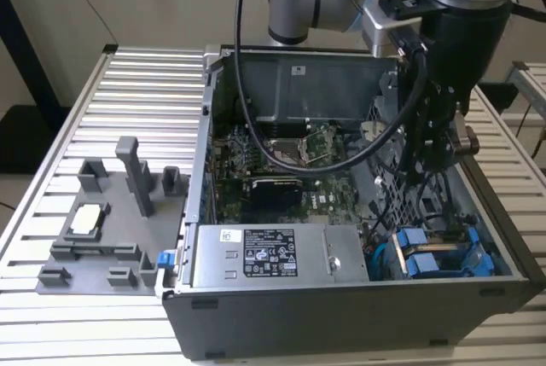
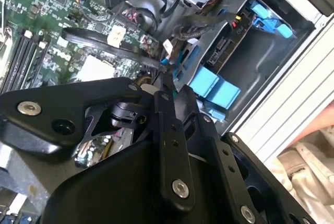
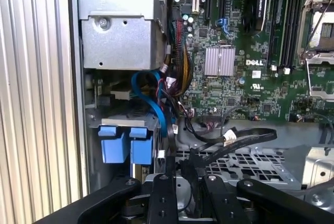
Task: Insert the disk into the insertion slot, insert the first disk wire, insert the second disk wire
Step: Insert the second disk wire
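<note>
Exterior view's left: grey fixture plate [image 1: 94, 229] on the slatted table [image 1: 145, 93], well apart from the work

Middle: open computer case [image 1: 341, 315], power-supply box [image 1: 264, 255] against its near wall

Exterior view's right: the disk [image 1: 431, 262], blue carrier front showing, sits in the insertion slot [image 3: 93, 130] near that box; seated, by my judgement. Its long axis runs across toward the exterior view's right. The gripper [image 1: 426, 148] hangs inside the case above and behind the disk, among loose black wires [image 3: 245, 138]. A blue cable [image 3: 158, 110] loops near the bay. Whether the gripper is apart or clamped on a wire, I cannot tell
</note>
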`<action>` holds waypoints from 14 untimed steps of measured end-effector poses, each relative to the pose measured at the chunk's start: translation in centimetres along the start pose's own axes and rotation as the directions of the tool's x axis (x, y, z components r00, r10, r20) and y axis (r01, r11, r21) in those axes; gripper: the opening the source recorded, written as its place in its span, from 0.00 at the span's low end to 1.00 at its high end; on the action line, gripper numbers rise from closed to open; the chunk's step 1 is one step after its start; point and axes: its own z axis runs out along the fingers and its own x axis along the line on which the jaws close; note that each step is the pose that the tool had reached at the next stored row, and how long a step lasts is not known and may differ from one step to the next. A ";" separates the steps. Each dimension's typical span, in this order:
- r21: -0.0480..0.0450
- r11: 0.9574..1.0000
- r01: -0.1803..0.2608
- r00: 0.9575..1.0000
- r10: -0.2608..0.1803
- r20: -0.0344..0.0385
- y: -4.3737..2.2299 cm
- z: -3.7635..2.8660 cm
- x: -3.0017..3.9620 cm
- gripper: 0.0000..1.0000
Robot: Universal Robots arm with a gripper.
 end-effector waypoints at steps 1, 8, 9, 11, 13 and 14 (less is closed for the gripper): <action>0.005 1.000 0.001 1.000 -0.001 -0.001 0.15 -0.01 -0.01 0.27; 0.058 0.998 0.008 1.000 -0.008 -0.011 0.99 0.22 -0.38 0.27; 0.060 0.998 0.011 1.000 -0.010 -0.014 1.10 0.27 -0.47 0.27; 0.061 0.998 0.018 1.000 -0.017 -0.023 1.30 0.35 -0.66 0.27; 0.065 0.998 0.023 0.999 -0.022 -0.026 1.53 0.44 -0.77 0.27; 0.068 0.997 0.026 0.999 -0.024 -0.027 1.65 0.49 -0.82 0.27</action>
